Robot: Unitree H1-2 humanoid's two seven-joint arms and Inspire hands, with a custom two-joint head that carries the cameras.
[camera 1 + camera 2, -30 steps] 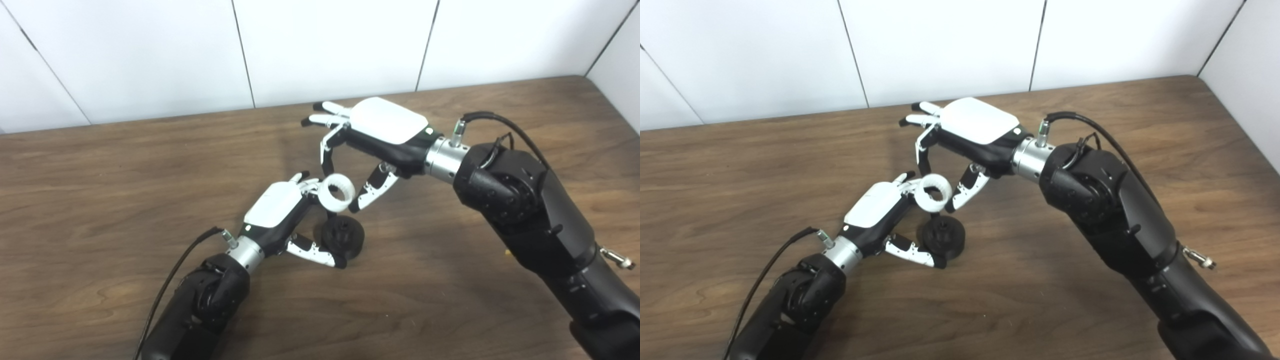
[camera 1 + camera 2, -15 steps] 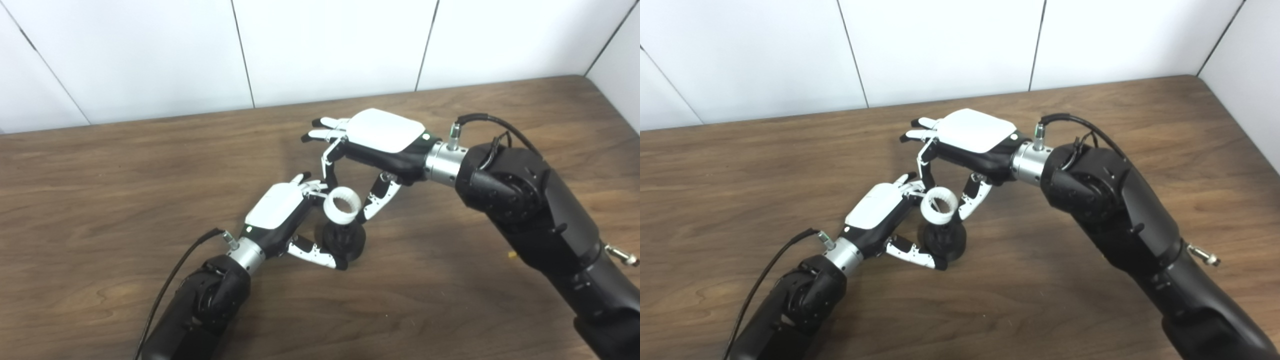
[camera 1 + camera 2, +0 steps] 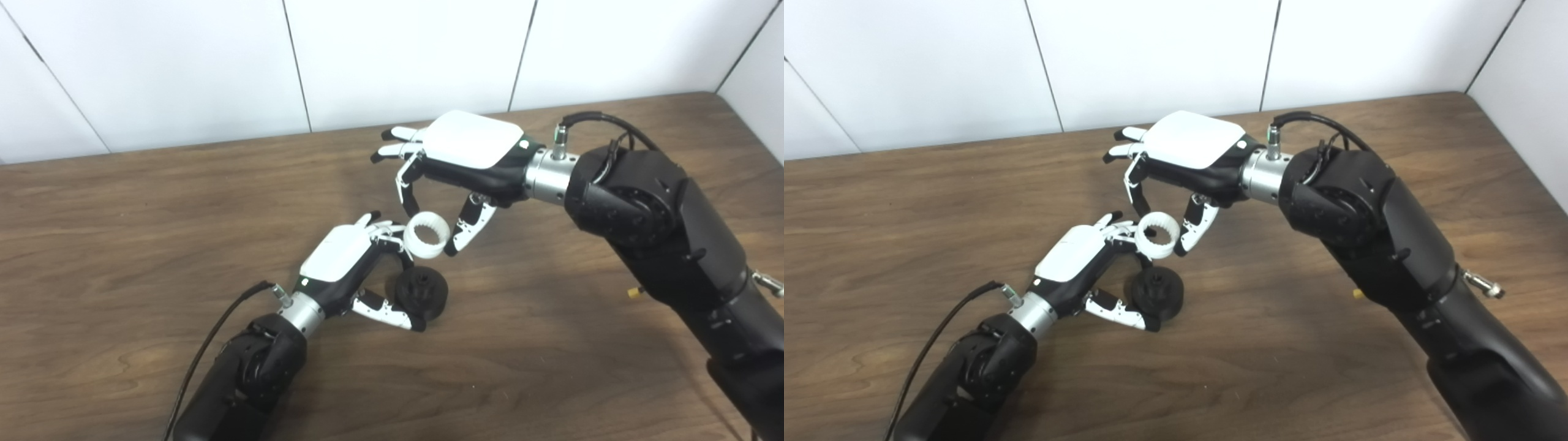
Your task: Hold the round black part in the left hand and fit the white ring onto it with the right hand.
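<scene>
Left eye view first: the left hand (image 3: 343, 260) has the round black part (image 3: 421, 294) pinned between its thumb underneath and its fingers (image 3: 392, 236) curled over the top, with the part sitting low against the wooden table (image 3: 122, 245). The white ring (image 3: 427, 233) is up above and a bit beyond that part, not on it, clear gap between the two. The right hand (image 3: 465, 153) reaches in from the right side, palm down, and the ring sits between its thumb (image 3: 467, 228) on one side and a bent finger on the other, so it looks pinched there. The left hand's fingertips are right at the ring's near edge too; can't tell whether they actually touch it. The rest of the right hand's fingers stick out straight, away from the ring.

Right eye view, same deal from a slightly shifted spot: ring (image 3: 1158, 234) held up in the right hand (image 3: 1191, 147), toothed inner edge visible, tilted toward the camera. Black part (image 3: 1155, 294) is below it in the left hand (image 3: 1075, 251), its hub hole facing up. There's a small yellow bit (image 3: 1357, 293) on the table under the right forearm.
</scene>
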